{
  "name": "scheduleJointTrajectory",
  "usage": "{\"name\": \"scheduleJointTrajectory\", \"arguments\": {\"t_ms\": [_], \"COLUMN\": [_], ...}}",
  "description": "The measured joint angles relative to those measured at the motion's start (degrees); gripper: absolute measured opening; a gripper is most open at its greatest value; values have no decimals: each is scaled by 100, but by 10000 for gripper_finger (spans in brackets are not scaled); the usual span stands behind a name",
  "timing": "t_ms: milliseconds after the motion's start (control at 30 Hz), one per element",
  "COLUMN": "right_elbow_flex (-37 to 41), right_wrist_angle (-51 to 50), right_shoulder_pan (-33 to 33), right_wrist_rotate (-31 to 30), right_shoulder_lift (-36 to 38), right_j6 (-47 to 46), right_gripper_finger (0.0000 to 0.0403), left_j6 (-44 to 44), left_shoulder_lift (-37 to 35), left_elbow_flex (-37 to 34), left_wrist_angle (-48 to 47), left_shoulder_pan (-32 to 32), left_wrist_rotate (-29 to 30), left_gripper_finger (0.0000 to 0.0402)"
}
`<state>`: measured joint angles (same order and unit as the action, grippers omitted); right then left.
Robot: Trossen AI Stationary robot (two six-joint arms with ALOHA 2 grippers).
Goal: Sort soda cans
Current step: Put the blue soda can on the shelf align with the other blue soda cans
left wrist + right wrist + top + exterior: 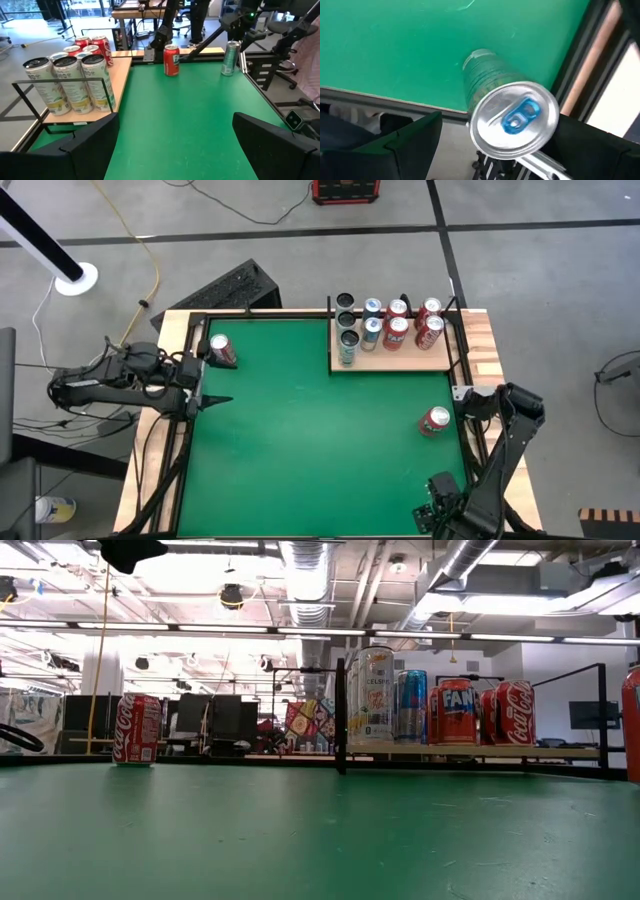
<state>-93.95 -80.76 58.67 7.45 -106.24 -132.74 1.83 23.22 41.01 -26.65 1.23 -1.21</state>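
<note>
Right, loose soda cans first. You've got a red can [222, 350] standing upright at the upper left of the green mat [300, 440] in the high view. A second red can [434, 421] stands at the mat's right side, well apart from the first. A green can [482, 80] with a silver top and blue tab stands at the mat's lower right corner, just beside the edge. The high view hides it under your right arm.

The rest sit packed upright on the wooden tray [400, 360] at upper right:
- the pale, dark-topped cans [347, 330] are in a column at the tray's left end
- the blue-and-silver cans [372, 320] are next to them
- the red cans on the tray [412, 322] fill its right part

Your right gripper [497, 122] is over the green can, with its fingers spread wide on either side of the can's top. You can see a gap on one side. I can't tell if the other side touches.

Your left gripper [205, 378] hangs at the mat's left edge, just below the upper-left red can. Its fingers [90, 142] are wide apart with nothing between them.
</note>
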Motion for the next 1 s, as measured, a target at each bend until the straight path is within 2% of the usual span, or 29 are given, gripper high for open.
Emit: {"name": "scheduleJointTrajectory", "arguments": {"t_ms": [233, 333, 533, 667, 833, 1000], "right_elbow_flex": [311, 312, 312, 291, 273, 273], "right_wrist_angle": [321, 259, 153, 152, -53, -375], "right_shoulder_pan": [-30, -31, -115, -263, -807, -1856], "right_wrist_rotate": [11, 17, 182, 170, -164, -770], "right_shoulder_lift": [0, 1, 31, 145, 460, 724], "right_j6": [33, 119, 375, 599, 1300, 2648], "right_gripper_finger": [386, 360, 267, 266, 266, 266], "left_j6": [0, 0, -2, -4, -9, 9], "left_shoulder_lift": [0, 0, 0, 0, 0, 0], "left_elbow_flex": [0, 0, 0, 2, 2, 2], "left_wrist_angle": [33, 37, 46, 46, 45, 44], "left_shoulder_pan": [0, 0, 2, 2, 2, 2], "left_wrist_rotate": [1, 2, 4, 7, 10, 9], "left_gripper_finger": [373, 373, 373, 373, 373, 373]}}
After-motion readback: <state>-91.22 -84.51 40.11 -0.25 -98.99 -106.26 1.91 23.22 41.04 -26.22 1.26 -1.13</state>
